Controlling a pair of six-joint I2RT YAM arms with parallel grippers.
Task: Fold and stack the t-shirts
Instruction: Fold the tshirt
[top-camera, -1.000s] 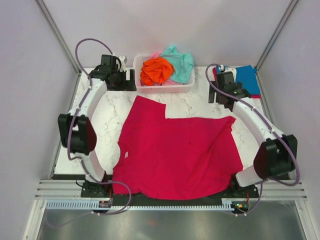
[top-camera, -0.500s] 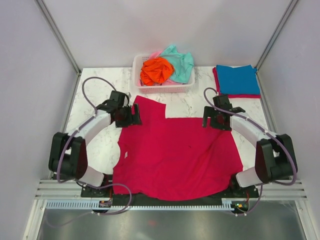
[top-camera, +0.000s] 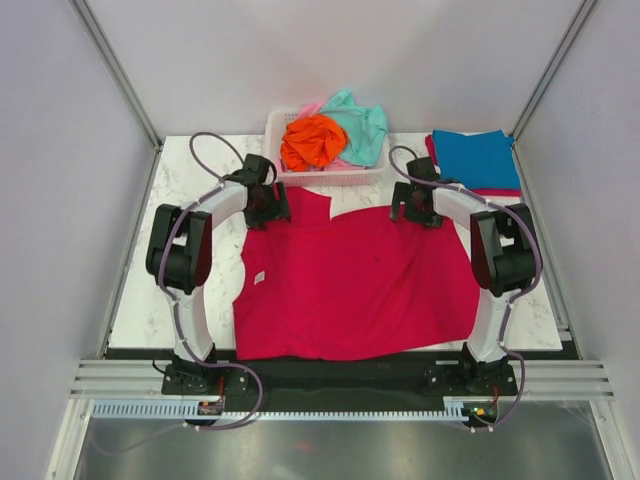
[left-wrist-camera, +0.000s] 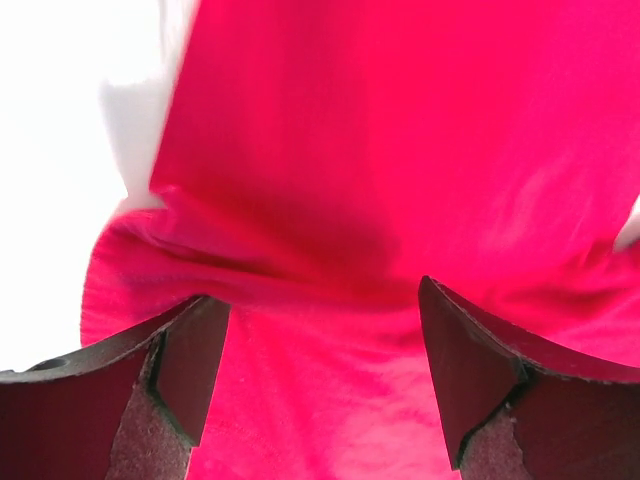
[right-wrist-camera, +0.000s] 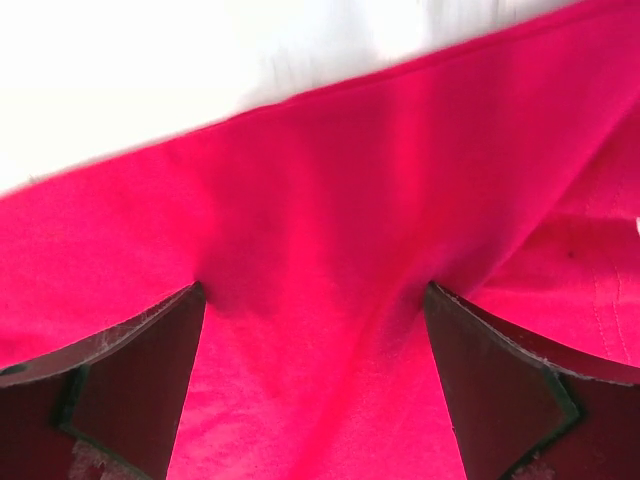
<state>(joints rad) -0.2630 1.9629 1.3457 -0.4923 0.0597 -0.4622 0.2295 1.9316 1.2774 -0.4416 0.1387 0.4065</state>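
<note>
A crimson red t-shirt (top-camera: 360, 290) lies spread over the middle of the white table. My left gripper (top-camera: 268, 207) is on its far left corner and my right gripper (top-camera: 413, 210) is on its far right edge. The left wrist view shows my left gripper (left-wrist-camera: 322, 330) open, its fingers (left-wrist-camera: 190, 370) wide apart and pressed on bunched red cloth (left-wrist-camera: 400, 150). The right wrist view shows my right gripper (right-wrist-camera: 315, 320) open the same way on the red cloth (right-wrist-camera: 330, 200) near its hem. A folded blue t-shirt (top-camera: 475, 158) lies at the far right on a folded red one (top-camera: 500, 191).
A white slatted basket (top-camera: 330, 178) stands at the far middle. It holds an orange shirt (top-camera: 312, 140), a mint-teal shirt (top-camera: 360, 125) and a bit of pink cloth (top-camera: 312, 106). Bare marble table (top-camera: 200, 290) shows left of the red shirt. Grey walls close in both sides.
Both arms swung in onto the far edge of the red shirt and then moved away from the near edge. The shirt slid with them, and its near hem left the table's front edge.
</note>
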